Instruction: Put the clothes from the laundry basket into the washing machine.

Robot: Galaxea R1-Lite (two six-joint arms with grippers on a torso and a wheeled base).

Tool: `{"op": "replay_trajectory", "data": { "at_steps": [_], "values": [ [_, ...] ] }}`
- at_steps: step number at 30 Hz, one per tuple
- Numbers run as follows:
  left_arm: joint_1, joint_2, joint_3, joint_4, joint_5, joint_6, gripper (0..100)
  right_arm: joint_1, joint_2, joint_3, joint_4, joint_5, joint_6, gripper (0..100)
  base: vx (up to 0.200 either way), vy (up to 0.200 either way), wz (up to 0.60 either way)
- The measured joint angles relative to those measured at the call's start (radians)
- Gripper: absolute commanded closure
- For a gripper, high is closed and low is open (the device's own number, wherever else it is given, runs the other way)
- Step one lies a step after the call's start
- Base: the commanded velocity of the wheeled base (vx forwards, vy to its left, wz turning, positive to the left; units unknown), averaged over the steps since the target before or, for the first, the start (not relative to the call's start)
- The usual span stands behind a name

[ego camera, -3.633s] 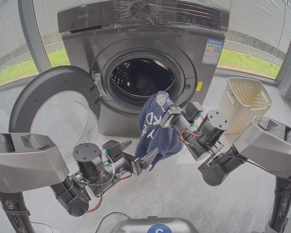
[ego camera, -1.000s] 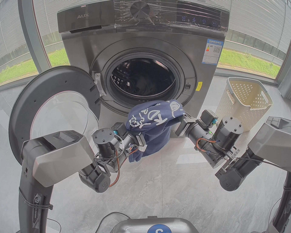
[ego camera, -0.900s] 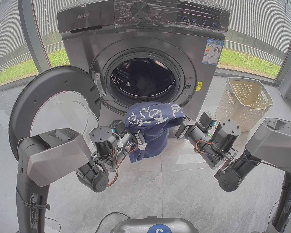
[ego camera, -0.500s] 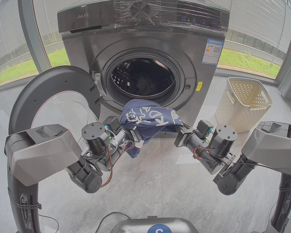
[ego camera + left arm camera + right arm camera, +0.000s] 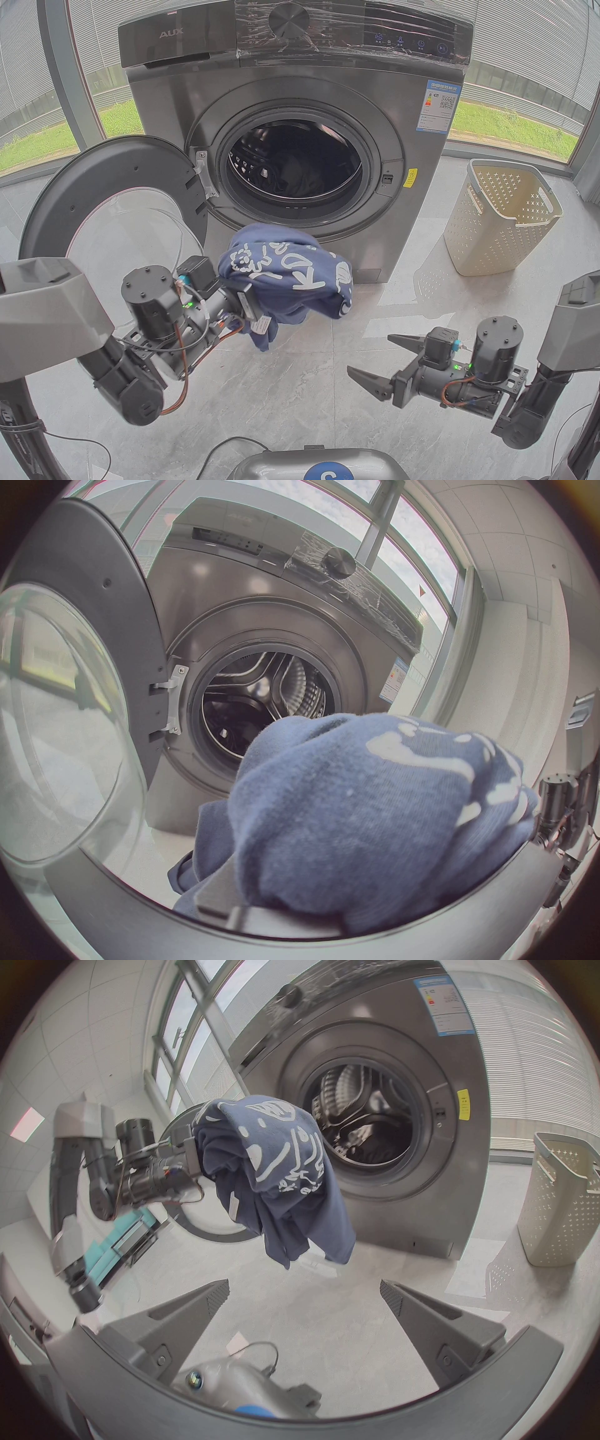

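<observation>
So, from the left: the washing machine's round door (image 5: 106, 187) is swung wide open, dark grey rim with a clear domed window, and the left wrist view shows that glass bulge way better than the head view does. Next, the left pincer (image 5: 253, 309) is clamped on the navy top (image 5: 284, 275), which is bunched up over it and held in the air just in front of and below the drum opening (image 5: 294, 162), not inside it. The head view shows the white doodle print on the top. The left wrist view is close enough to see the fuzzy, soft knit, and the right wrist view catches the loose end drooping down in folds with a little pale tag. The washing machine (image 5: 294, 94) is a brushed grey metal box with crinkly plastic film over its control panel. Only the wrist views really show the shiny ribbed steel inside the drum, with something dark lying in there. The right pincer (image 5: 370, 354) sits low over the glossy stone-look floor (image 5: 300, 400), its two dark wedge-shaped fingers (image 5: 175, 1322) spread wide, holding nothing. Far right, the cream plastic laundry basket (image 5: 503, 215) stands on the floor beside the machine, its walls full of tiny punched holes.
</observation>
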Motion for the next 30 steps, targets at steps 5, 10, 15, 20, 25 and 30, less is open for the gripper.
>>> {"op": "replay_trajectory", "data": {
  "at_steps": [5,10,15,20,25,30],
  "values": [
    [0.001,-0.13,0.178,-0.002,-0.051,0.016,100,0.004,-0.069,0.085,0.0,0.046,-0.034,0,0.0,0.0,0.0],
    [0.018,-0.214,0.282,-0.002,-0.165,0.095,100,-0.058,-0.105,0.091,-0.001,0.064,-0.044,0,0.0,0.0,0.0],
    [0.024,-0.253,0.319,-0.002,-0.18,0.107,100,-0.083,-0.104,0.071,0.0,0.031,-0.001,0,0.0,0.0,0.0],
    [0.022,-0.267,0.337,-0.001,-0.182,0.111,100,-0.09,-0.104,0.025,0.0,-0.044,0.04,0,0.08,0.0,0.0],
    [0.024,-0.268,0.354,0.0,-0.183,0.113,100,-0.087,-0.104,0.005,0.0,-0.061,0.052,0,0.2,0.0,0.0],
    [0.023,-0.269,0.369,-0.001,-0.182,0.114,100,-0.088,-0.101,-0.004,0.0,-0.061,0.053,0,0.2,0.0,0.0]
  ]
}}
